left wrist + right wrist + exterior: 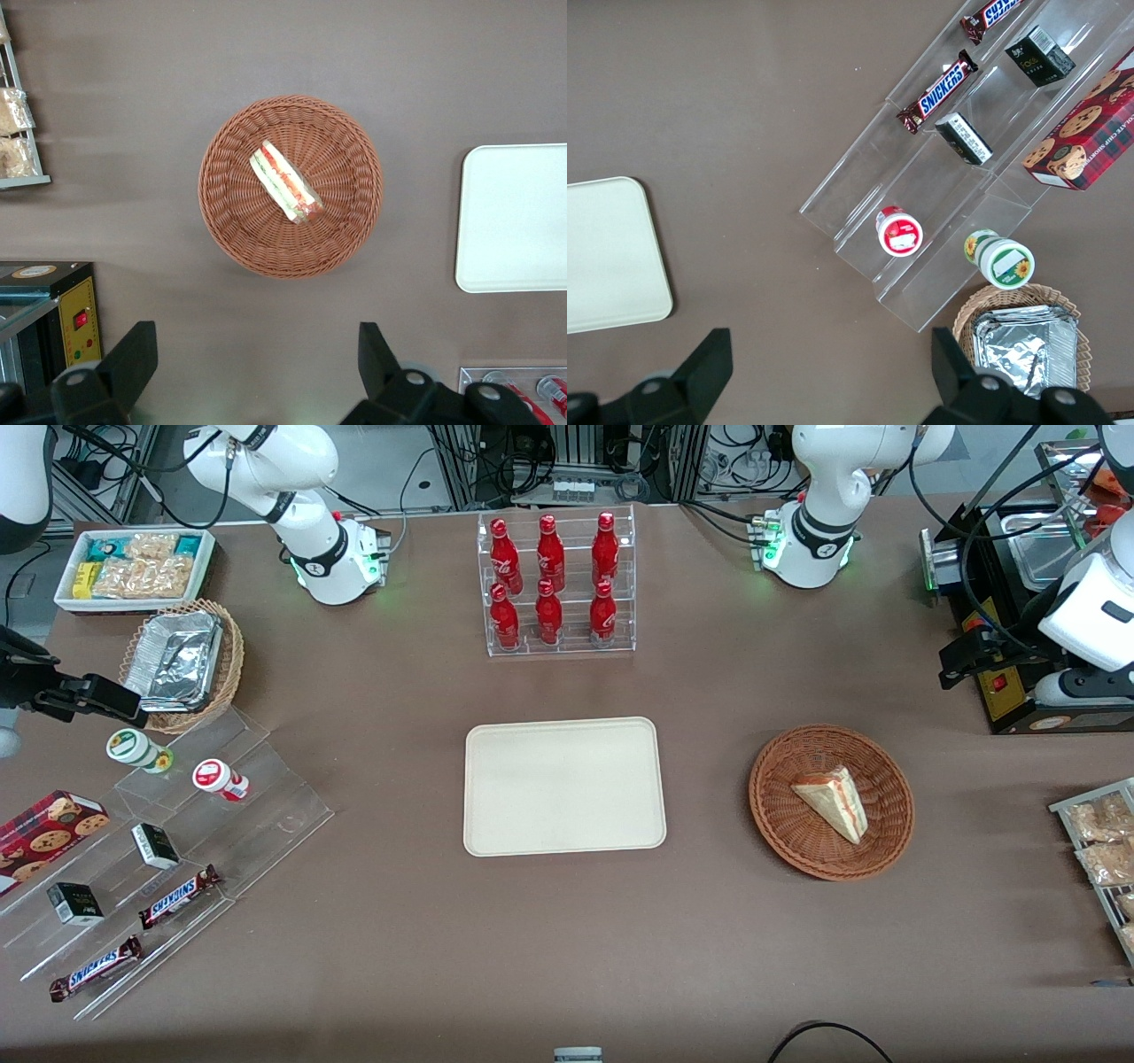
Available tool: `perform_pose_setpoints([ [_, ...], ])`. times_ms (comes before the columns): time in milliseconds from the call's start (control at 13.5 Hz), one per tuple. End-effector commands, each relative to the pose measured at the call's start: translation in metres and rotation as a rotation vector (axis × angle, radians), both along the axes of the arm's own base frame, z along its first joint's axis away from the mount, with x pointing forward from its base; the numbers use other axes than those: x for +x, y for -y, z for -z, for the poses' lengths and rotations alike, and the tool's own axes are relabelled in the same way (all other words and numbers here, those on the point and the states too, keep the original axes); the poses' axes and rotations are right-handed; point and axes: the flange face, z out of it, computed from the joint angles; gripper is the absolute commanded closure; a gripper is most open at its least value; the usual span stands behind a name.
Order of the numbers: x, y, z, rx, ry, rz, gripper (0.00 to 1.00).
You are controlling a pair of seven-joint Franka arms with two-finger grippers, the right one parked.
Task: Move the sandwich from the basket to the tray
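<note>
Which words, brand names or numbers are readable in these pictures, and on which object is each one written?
"SNICKERS": on the two chocolate bars lying on the clear stepped stand.
Script logo on the red bottles: too small to read.
Labels on the two small jars, dark boxes and cookie box: too small to read.
Sandwich, basket, tray: no text.
The left claw, open, hovers by the black and yellow machine; no text.
</note>
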Motion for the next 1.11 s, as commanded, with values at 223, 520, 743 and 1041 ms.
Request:
perform_pose_setpoints([
  [223, -0.003, 0.000, 0.010, 0.006, -0.027, 0.016, 0.00],
  [520, 0.008, 0.005, 0.054, 0.020, -0.032, 0.003, 0.00],
  [743, 0.011, 0.007, 0.100, 0.022, -0.006, -0.081, 0.00],
  [1041, 0.008, 0.008, 0.159, 0.013, 0.051, -0.226, 0.00],
])
